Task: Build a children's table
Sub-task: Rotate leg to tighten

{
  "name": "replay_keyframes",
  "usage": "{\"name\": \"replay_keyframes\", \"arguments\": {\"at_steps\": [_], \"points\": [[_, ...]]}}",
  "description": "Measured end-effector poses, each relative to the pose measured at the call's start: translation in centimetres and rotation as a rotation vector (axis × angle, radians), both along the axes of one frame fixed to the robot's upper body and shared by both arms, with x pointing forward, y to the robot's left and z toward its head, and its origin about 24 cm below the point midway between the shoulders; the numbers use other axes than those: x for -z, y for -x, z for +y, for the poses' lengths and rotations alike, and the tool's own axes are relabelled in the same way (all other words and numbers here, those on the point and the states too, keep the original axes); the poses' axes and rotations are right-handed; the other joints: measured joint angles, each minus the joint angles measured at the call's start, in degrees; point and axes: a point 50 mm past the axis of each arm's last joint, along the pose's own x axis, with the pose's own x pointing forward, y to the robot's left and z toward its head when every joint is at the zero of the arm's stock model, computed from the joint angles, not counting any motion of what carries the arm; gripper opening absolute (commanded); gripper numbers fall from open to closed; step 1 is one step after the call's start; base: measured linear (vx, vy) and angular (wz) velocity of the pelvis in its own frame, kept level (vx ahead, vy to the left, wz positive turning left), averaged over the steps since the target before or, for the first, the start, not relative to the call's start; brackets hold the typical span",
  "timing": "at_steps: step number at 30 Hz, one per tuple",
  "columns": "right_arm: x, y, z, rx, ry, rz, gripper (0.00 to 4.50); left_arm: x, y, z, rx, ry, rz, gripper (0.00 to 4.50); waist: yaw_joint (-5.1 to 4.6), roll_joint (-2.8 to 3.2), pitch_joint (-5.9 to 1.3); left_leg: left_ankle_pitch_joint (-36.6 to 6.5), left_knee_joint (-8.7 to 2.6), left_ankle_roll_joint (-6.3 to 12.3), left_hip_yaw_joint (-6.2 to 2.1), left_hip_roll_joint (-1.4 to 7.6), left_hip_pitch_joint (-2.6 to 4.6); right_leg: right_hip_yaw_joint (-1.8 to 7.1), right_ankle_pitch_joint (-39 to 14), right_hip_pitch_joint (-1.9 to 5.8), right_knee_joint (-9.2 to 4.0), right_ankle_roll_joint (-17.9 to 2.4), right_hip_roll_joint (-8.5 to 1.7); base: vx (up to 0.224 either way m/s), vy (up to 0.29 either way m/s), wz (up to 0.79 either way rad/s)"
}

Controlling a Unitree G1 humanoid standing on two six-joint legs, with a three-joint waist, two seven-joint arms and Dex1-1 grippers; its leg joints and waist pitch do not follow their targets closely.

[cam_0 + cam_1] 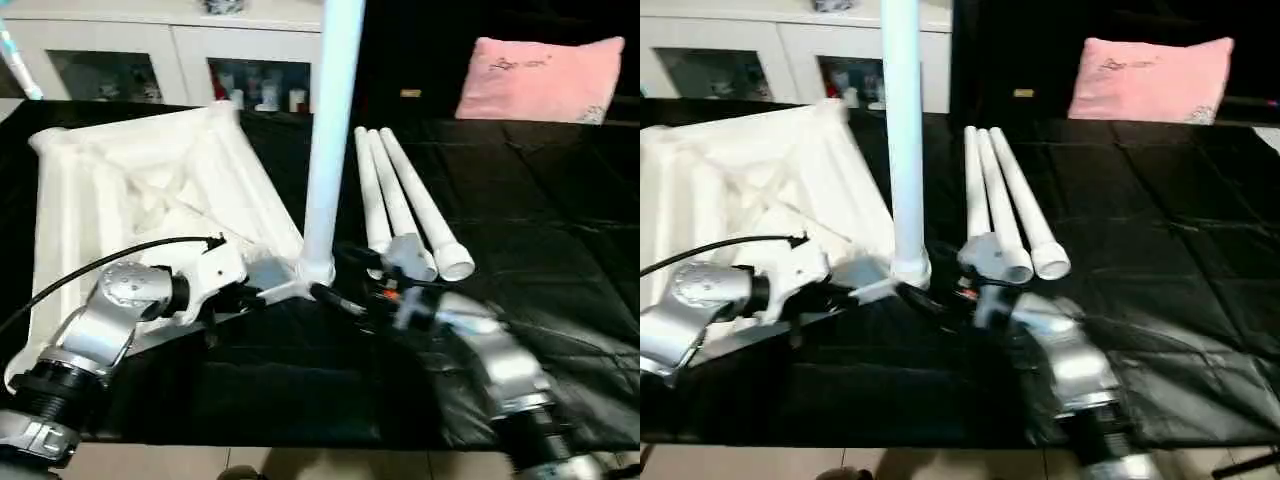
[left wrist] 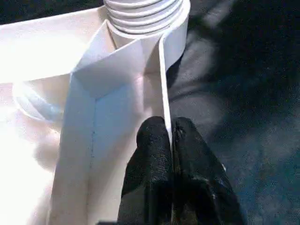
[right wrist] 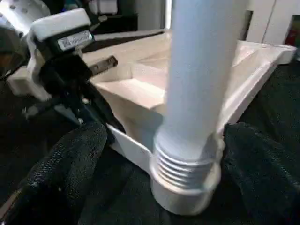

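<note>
The white tabletop (image 1: 140,190) lies underside up on the left of the black cloth, its ribs showing. One white leg (image 1: 330,130) stands upright in the near right corner socket (image 3: 180,187), threads visible at its base. Three more legs (image 1: 400,200) lie side by side on the cloth to the right. My left gripper (image 2: 171,140) is shut on the tabletop's thin side wall, just beside that corner socket. My right gripper (image 3: 164,140) is open, one finger (image 3: 70,159) on each side of the upright leg's base, not pressing on it.
A white cabinet with glass doors (image 1: 170,60) stands behind the table. A pink cushion (image 1: 540,80) lies at the far right. The black cloth (image 1: 540,250) covers the whole surface, and its front edge (image 1: 300,440) runs just below my forearms.
</note>
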Motion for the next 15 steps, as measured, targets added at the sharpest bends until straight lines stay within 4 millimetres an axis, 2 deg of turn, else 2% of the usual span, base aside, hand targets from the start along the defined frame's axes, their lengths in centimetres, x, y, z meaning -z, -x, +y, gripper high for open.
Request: {"name": "replay_keyframes", "arguments": {"at_steps": [6, 12, 15], "points": [[-0.3, 0.2, -1.9, -0.102, 0.083, 0.000, 4.38, -0.1, 0.5, 0.5, 0.089, -0.023, 0.040, 0.00, 0.30, -0.02, -0.01, 0.00, 0.15, 0.00, 0.00, 0.01, 0.02, 0.00, 0.00, 0.00, 0.15, 0.00, -0.01, 0.000, 0.000, 0.00], [-0.6, -0.4, -1.2, -0.183, 0.101, -0.007, 4.38, -0.2, 0.8, 0.1, 0.169, -0.032, 0.068, 0.00, 0.88, -0.02, -0.02, 0.00, 0.40, 0.01, -0.01, 0.03, -0.01, -0.02, 0.01, 0.01, 0.32, 0.00, -0.04, 0.000, 0.000, 0.00], [-0.3, -0.7, -0.7, -0.241, 0.119, 0.007, 4.38, -0.2, 0.9, 0.1, 0.196, -0.042, 0.079, 0.00, 0.75, -0.07, -0.04, -0.02, 0.55, 0.04, -0.01, 0.03, -0.04, -0.01, 0.01, 0.01, 0.44, -0.01, -0.06, 0.000, 0.000, 0.00]]}}
